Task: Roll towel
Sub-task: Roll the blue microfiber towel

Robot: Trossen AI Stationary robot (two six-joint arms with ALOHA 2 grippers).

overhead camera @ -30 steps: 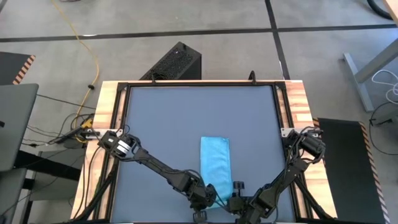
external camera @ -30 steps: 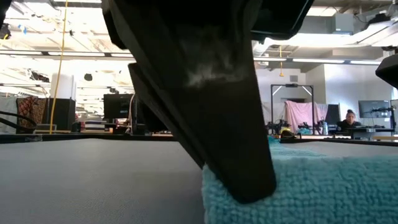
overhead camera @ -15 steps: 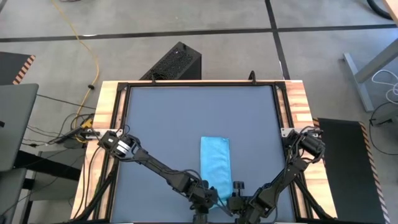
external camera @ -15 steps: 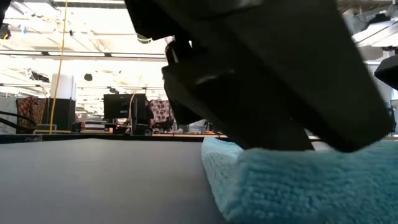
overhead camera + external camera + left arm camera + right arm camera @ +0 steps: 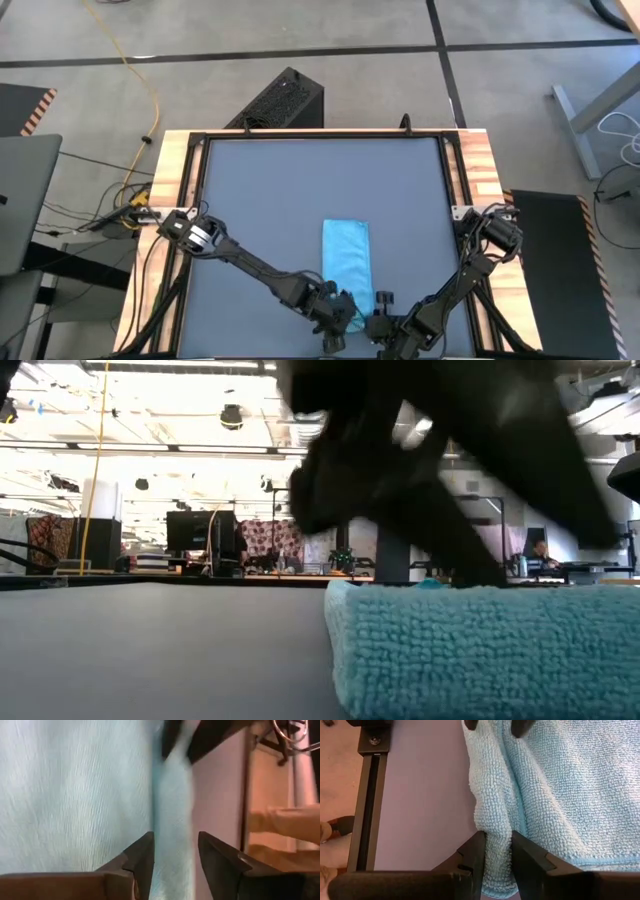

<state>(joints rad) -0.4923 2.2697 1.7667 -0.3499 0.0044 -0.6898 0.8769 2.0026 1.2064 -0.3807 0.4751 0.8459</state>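
Left gripper lets go at the towel's near end; right holds on.

Your left gripper [image 5: 175, 852], clamped on the towel [image 5: 346, 262] a second ago, has parted its fingers; they now straddle the near fold without pinching it. Likely a regrip before the roll starts. Right gripper [image 5: 494, 851] is narrow, pinching the towel's near edge ridge. Towel lies flat as a long strip on the counter [image 5: 270, 190], both grippers at its near end.
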